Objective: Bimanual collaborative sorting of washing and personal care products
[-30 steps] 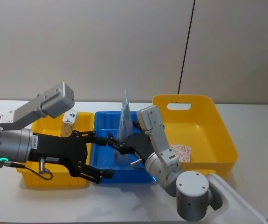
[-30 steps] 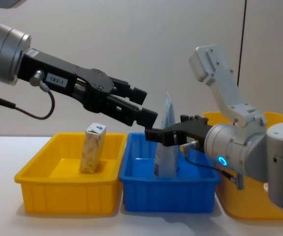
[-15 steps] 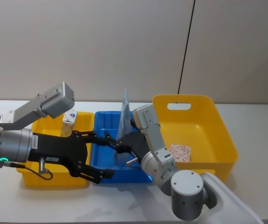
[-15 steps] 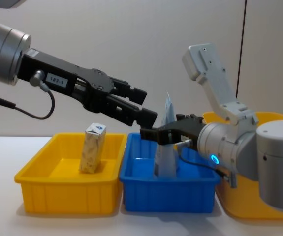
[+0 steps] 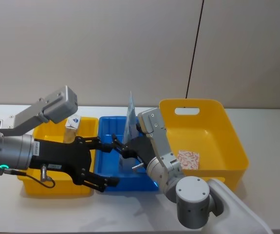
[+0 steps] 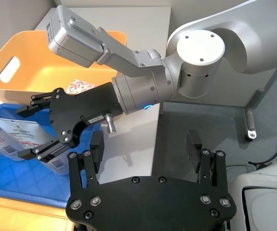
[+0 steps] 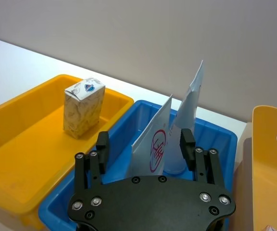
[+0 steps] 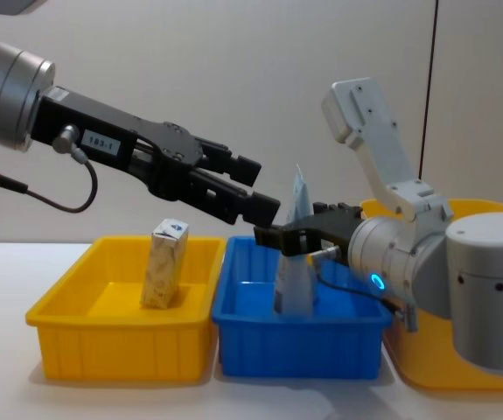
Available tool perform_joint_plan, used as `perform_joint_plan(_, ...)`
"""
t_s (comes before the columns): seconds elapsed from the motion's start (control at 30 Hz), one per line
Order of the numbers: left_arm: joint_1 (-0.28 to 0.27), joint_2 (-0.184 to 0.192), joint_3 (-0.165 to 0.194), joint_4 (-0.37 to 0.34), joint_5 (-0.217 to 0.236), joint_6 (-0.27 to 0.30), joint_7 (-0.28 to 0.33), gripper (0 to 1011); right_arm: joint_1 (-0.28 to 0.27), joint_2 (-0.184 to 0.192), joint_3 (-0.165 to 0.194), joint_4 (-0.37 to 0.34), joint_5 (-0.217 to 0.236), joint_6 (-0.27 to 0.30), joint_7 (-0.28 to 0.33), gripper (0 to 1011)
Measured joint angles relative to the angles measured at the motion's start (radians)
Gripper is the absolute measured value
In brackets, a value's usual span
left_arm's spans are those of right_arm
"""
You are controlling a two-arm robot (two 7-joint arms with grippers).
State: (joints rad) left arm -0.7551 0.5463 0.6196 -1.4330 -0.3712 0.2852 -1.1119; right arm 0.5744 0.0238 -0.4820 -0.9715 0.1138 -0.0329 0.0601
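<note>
Plain grey wall, white worktop (image 5: 256,117). Right claw (image 7: 148,147) apart, straddling tube (image 7: 158,139) in blue tray (image 7: 220,137): closing to grasp it. Left claw (image 8: 255,188) apart, idle above.

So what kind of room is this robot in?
Probably a robot test lab: a plain white table against a bare wall, colour-coded sorting trays like the blue tray, and two robot arms with the right tool over a tube.
</note>
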Motion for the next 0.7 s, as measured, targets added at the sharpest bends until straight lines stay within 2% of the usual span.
perform_joint_plan(0.1, 0.000, 0.000, 0.000, 0.000, 0.000, 0.000, 0.000, 1001, 0.001, -0.003, 0.003, 0.002, -0.003, 0.000, -0.003, 814)
perform_joint_plan(0.17, 0.000, 0.000, 0.000, 0.000, 0.000, 0.000, 0.000, 1001, 0.001, -0.004, 0.005, 0.003, -0.005, 0.000, -0.004, 794)
perform_joint_plan(0.23, 0.000, 0.000, 0.000, 0.000, 0.000, 0.000, 0.000, 1001, 0.001, -0.005, 0.007, 0.003, -0.007, 0.001, -0.006, 695)
perform_joint_plan(0.27, 0.000, 0.000, 0.000, 0.000, 0.000, 0.000, 0.000, 1001, 0.001, -0.006, 0.008, 0.003, -0.007, 0.001, -0.006, 695)
perform_joint_plan(0.47, 0.000, 0.000, 0.000, 0.000, 0.000, 0.000, 0.000, 1001, -0.002, -0.007, 0.014, -0.002, -0.010, 0.005, -0.008, 473)
perform_joint_plan(0.57, 0.000, 0.000, 0.000, 0.000, 0.000, 0.000, 0.000, 1001, -0.004, -0.007, 0.017, -0.006, -0.011, 0.007, -0.009, 412)
perform_joint_plan(0.7, 0.000, 0.000, 0.000, 0.000, 0.000, 0.000, 0.000, 1001, -0.009, -0.008, 0.026, -0.017, -0.011, 0.014, -0.010, 267)
